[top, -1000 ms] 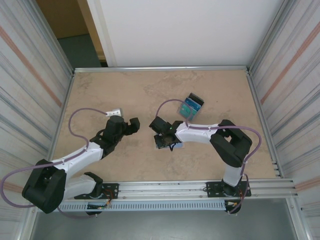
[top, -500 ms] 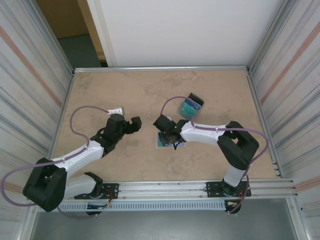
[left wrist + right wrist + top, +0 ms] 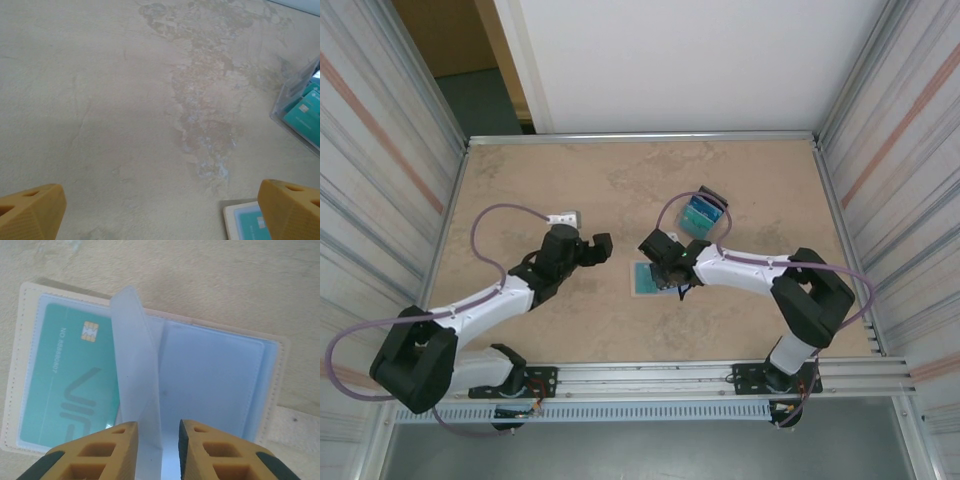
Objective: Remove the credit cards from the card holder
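Lying open: the card holder was spread flat on the table, inner panels up, its fold running straight away from the right wrist camera.
Right gripper: the right gripper hung over the holder's fold at its near edge, with its fingers drawn close and only a narrow gap between them.
Inner leaf: a clear inner leaf stood up out of the fold and passed into that gap. Whether the pads actually pressed it could not be told.
Card: one teal credit card sat under clear plastic in the holder's panel on the left arm's side, chip toward the holder's far edge.
Long axis: the card's long side ran parallel to the holder's fold, in line with the right fingers' reach.
Offset: the card lay just left of the fold, beside the right fingers rather than between them.
Other panel: right of the fold, the panel looked bare pale blue.
Left gripper: the left gripper hovered off the holder's left edge, apart from it, with its fingers spread wide and nothing between them.
Clear tray: a clear tray of cards stood beyond the holder's far right corner, apart from it.
Nearer arm: the right, by my judgement; reaching the card would likely have called for a sideways shift left off the fold.
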You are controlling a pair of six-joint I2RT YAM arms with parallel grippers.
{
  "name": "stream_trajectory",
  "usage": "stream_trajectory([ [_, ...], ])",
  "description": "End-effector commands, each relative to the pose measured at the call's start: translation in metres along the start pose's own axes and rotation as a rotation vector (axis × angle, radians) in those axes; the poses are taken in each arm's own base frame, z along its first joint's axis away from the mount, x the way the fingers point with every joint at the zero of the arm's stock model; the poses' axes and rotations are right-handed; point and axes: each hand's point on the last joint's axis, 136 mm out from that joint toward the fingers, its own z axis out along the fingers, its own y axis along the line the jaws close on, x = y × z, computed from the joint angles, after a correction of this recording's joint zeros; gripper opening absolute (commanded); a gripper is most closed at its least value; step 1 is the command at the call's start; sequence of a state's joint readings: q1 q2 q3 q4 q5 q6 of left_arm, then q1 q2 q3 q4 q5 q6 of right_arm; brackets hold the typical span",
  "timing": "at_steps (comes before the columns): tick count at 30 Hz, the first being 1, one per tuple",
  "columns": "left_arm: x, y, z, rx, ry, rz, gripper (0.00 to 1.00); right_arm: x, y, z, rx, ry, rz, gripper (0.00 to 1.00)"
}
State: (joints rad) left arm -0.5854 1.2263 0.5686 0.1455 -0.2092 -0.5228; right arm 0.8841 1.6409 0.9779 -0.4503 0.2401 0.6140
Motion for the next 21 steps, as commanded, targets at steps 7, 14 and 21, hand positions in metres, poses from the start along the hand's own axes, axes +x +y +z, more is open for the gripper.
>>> stream_trajectory([
  [7,-0.001,-0.018,0.005,0.004,0.003,0.074,0.99,0.007,-0.027,-0.004,0.037,0.001,0.108,0.28],
  [14,0.008,-0.028,0.007,0.000,0.023,0.136,0.99,0.013,-0.052,-0.004,0.085,0.019,0.192,0.27],
  [21,0.021,-0.036,0.008,-0.049,0.052,0.283,0.99,0.011,-0.065,-0.015,0.067,0.006,0.252,0.26],
])
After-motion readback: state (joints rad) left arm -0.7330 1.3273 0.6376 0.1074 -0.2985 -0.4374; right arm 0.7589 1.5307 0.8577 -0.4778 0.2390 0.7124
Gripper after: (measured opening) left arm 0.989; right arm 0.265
